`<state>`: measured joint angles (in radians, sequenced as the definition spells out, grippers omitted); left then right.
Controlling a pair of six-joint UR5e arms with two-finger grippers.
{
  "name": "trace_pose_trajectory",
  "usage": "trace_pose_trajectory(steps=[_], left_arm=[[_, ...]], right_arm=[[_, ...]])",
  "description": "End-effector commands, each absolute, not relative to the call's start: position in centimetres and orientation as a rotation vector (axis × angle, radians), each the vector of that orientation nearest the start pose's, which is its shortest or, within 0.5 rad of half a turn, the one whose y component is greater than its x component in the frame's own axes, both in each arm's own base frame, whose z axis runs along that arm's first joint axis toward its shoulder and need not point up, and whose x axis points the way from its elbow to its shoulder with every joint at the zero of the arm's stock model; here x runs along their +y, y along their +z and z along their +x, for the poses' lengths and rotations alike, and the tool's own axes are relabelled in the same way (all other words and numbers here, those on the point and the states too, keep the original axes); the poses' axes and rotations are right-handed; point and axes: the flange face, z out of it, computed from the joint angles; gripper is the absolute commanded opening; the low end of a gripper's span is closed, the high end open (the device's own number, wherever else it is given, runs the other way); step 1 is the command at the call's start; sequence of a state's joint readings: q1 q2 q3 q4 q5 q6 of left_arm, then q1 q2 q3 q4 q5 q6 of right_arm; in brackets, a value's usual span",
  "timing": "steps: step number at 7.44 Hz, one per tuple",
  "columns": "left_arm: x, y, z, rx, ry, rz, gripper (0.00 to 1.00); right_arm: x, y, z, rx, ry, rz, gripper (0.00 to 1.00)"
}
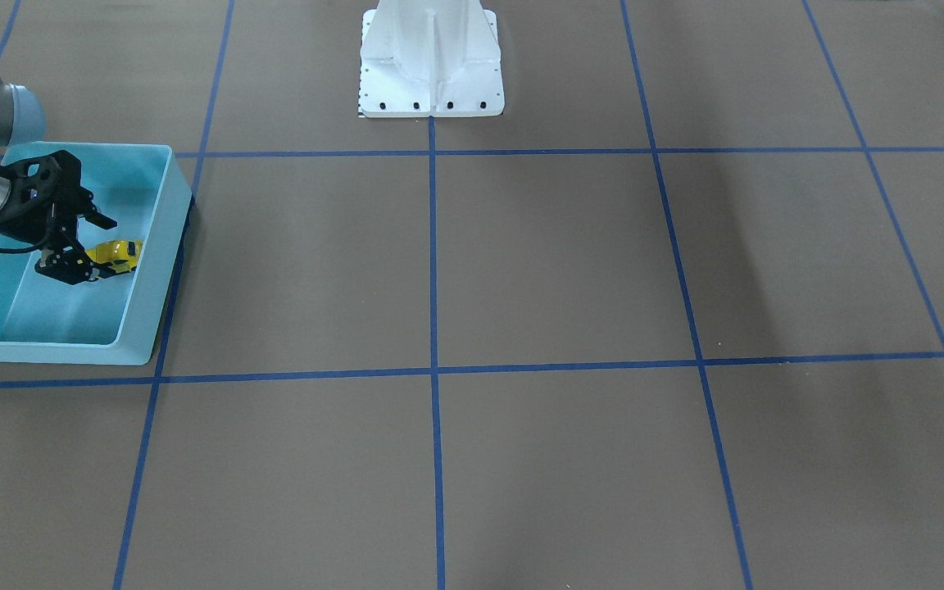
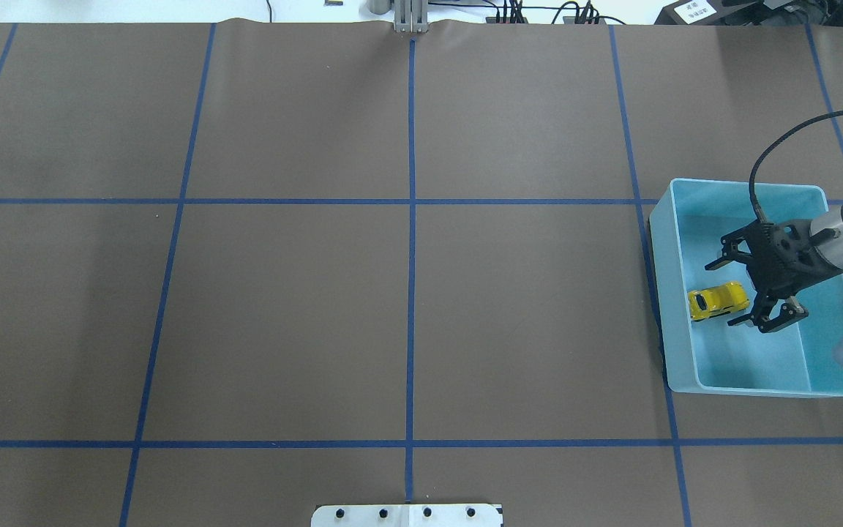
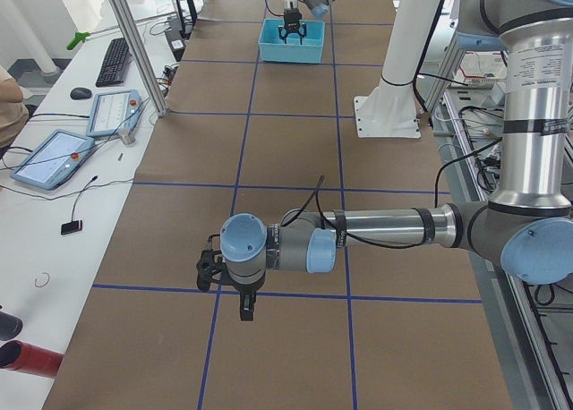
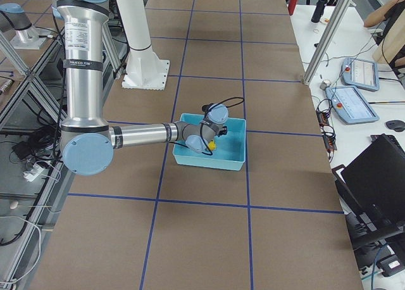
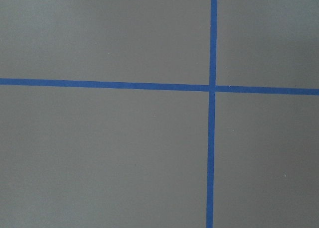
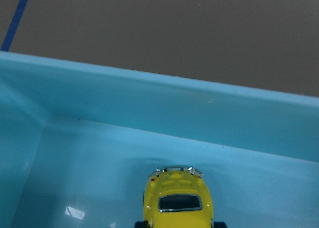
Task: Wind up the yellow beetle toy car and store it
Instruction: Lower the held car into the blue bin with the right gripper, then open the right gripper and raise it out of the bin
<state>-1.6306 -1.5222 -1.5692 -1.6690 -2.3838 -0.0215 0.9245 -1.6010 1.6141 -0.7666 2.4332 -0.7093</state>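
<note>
The yellow beetle toy car (image 2: 718, 300) lies on the floor of the light blue bin (image 2: 747, 188) at the table's right edge. My right gripper (image 2: 742, 293) is inside the bin with its jaws open, and the car sits just in front of the fingertips, not held. The front-facing view shows the same: gripper (image 1: 93, 247), car (image 1: 116, 254), bin (image 1: 152, 270). The right wrist view shows the car (image 6: 177, 200) at the bottom centre, facing the bin wall (image 6: 149, 101). My left gripper (image 3: 244, 304) shows only in the exterior left view, low over the table; I cannot tell whether it is open.
The brown table is marked with a blue tape grid (image 2: 411, 201). The white robot base (image 1: 431, 61) stands at the middle of the near edge. The left wrist view shows only table and a tape crossing (image 5: 213, 87).
</note>
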Motion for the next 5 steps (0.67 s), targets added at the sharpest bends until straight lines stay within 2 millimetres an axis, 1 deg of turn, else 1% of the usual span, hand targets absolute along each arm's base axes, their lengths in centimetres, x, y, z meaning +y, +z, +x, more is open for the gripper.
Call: trace_pose_trajectory(steps=[1,2,3,4,5], left_arm=[[-46.9,67.0,-8.9,0.812,-0.057,0.062,1.0],[-47.0,66.9,-8.9,0.812,-0.056,0.063,1.0],[-46.9,67.0,-8.9,0.812,-0.057,0.062,1.0],[-47.0,66.9,-8.9,0.812,-0.056,0.063,1.0],[-47.0,66.9,-8.9,0.812,-0.056,0.063,1.0]], right_arm=[[-43.3,51.2,-22.4,-0.853,-1.519,0.984,1.0],[-44.5,50.0,-19.2,-0.862,-1.445,1.001,1.0],[-45.1,49.5,-16.7,-0.894,-1.363,0.976,1.0],[-45.6,49.2,-13.1,-0.912,-1.244,0.946,1.0],[-46.0,48.9,-10.0,-0.923,-1.103,0.903,1.0]])
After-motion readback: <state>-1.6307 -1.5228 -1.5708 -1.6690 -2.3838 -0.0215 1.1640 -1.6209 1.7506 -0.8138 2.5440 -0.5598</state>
